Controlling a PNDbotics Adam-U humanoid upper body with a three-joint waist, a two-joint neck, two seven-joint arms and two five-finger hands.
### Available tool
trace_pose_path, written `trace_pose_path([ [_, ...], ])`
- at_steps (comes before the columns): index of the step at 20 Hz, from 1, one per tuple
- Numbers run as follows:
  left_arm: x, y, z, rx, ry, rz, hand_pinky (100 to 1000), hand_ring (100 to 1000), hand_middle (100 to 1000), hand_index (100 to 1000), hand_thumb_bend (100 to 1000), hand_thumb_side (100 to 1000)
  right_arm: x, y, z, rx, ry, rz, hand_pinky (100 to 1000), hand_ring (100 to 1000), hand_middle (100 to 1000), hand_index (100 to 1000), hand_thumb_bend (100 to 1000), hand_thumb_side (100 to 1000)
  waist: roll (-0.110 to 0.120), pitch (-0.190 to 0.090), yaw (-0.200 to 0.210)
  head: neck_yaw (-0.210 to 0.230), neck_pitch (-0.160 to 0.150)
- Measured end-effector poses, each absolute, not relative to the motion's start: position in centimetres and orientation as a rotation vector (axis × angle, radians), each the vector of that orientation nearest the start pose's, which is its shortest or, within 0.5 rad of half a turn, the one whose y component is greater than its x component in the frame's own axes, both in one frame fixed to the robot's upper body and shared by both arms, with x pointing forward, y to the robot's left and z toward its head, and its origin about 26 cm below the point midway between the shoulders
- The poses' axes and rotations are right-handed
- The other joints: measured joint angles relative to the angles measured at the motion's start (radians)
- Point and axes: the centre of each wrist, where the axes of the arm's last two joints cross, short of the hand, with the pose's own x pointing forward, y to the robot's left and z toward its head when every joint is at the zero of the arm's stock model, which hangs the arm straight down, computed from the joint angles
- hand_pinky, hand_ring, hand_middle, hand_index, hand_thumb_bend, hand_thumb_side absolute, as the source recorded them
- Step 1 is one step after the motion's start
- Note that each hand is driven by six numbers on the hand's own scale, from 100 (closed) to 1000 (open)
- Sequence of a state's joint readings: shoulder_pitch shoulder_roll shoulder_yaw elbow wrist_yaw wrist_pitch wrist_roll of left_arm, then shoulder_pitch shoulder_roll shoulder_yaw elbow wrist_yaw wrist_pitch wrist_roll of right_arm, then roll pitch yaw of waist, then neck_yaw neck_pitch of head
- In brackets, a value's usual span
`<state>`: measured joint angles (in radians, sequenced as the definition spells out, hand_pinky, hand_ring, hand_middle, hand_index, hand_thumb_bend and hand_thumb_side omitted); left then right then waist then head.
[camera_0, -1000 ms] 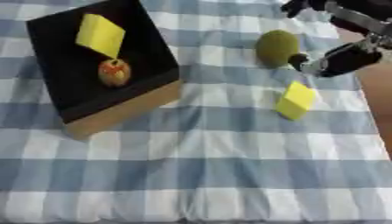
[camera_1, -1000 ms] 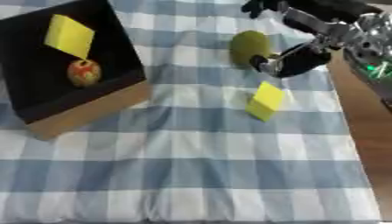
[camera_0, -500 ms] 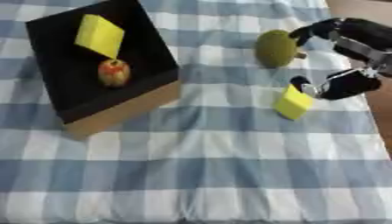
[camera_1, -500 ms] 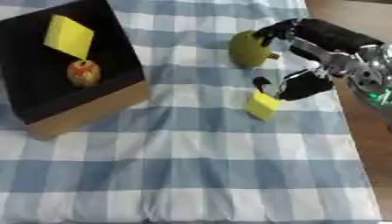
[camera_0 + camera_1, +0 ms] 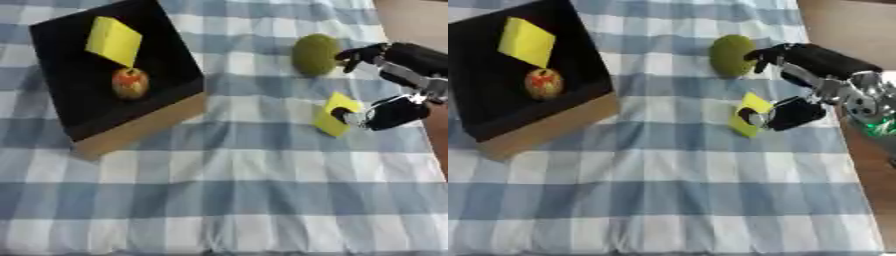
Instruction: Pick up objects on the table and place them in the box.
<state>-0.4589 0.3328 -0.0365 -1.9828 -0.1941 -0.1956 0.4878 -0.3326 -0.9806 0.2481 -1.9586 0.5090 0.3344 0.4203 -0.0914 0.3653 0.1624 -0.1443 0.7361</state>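
Two yellow blocks (image 5: 113, 41) (image 5: 336, 114), one apple (image 5: 129, 83), one green fruit (image 5: 315, 54), one box (image 5: 140, 131).

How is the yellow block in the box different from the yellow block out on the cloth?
The yellow block in the box lies inside the black box above an apple, untouched. The yellow block on the cloth stands on the checked cloth with the right hand open above it. The boxed one shows a broad face, the other looks narrower. Both are plain yellow.

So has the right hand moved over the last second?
Yes. The right hand has come down from beside the green fruit to the yellow block on the cloth, thumb over it.
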Motion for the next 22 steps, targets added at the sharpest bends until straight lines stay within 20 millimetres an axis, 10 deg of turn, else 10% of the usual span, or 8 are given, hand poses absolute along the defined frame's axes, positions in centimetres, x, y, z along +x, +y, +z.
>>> trace_pose_path([
  [22,31.2,23.6,24.0,-0.591,3.495,-0.067,762,846,755,812,455,689,32.1,-32.5,18.7,-0.862,-1.182,1.306,919,950,768,980,391,483,0.01,0.0,0.004,-0.004,-0.003],
])
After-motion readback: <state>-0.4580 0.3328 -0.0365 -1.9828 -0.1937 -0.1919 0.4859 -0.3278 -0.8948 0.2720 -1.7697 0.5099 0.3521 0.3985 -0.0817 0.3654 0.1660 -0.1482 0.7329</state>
